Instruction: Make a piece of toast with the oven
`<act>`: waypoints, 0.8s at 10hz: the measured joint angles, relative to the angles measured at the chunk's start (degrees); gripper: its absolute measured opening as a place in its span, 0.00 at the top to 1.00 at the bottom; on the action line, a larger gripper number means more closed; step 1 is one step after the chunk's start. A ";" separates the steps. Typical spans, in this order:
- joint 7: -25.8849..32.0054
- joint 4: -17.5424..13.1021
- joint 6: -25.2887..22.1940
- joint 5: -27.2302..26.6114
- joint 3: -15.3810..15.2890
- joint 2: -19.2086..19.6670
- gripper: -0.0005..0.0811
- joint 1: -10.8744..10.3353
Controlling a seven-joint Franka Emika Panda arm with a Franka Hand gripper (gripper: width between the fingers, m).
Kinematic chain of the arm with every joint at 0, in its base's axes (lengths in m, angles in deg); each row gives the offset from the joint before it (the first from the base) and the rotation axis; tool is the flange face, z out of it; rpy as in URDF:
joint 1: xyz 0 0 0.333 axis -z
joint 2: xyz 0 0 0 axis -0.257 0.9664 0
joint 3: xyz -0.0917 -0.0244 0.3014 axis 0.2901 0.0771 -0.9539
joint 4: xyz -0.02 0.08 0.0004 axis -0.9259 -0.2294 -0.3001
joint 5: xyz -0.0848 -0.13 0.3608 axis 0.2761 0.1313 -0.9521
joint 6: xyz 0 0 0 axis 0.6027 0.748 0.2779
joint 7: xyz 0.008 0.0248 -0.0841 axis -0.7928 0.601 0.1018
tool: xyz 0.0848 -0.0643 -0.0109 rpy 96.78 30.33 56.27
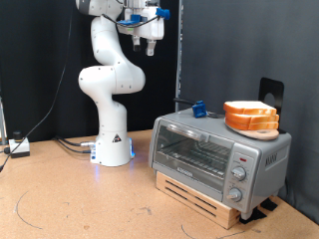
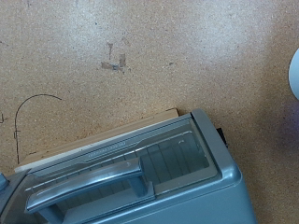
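Observation:
The silver oven (image 1: 219, 154) stands on a wooden slat base at the exterior view's right, with its glass door shut. Three bread slices, the pieces of toast (image 1: 251, 115), lie stacked on a round tan plate (image 1: 249, 127) on the oven's top. My gripper (image 1: 150, 45) hangs high at the exterior view's top, well above and to the left of the oven, its fingers apart and empty. The wrist view looks down on the oven's door and grey bar handle (image 2: 84, 184); no fingers show there.
The white arm base (image 1: 112, 144) stands left of the oven with cables (image 1: 60, 144) running left along the tabletop. A small blue object (image 1: 197, 110) sits at the oven's back left corner. The wooden slat base (image 1: 204, 199) sticks out under the oven. The cork tabletop (image 2: 140, 56) has pencil marks.

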 joint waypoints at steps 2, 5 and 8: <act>7.17 0.10 2.39 -0.69 -0.20 -0.30 0.01 -1.51; 23.22 0.26 4.03 -1.18 -0.10 -0.74 0.01 -7.61; 30.97 0.78 5.90 -2.32 0.41 -0.73 0.01 -9.00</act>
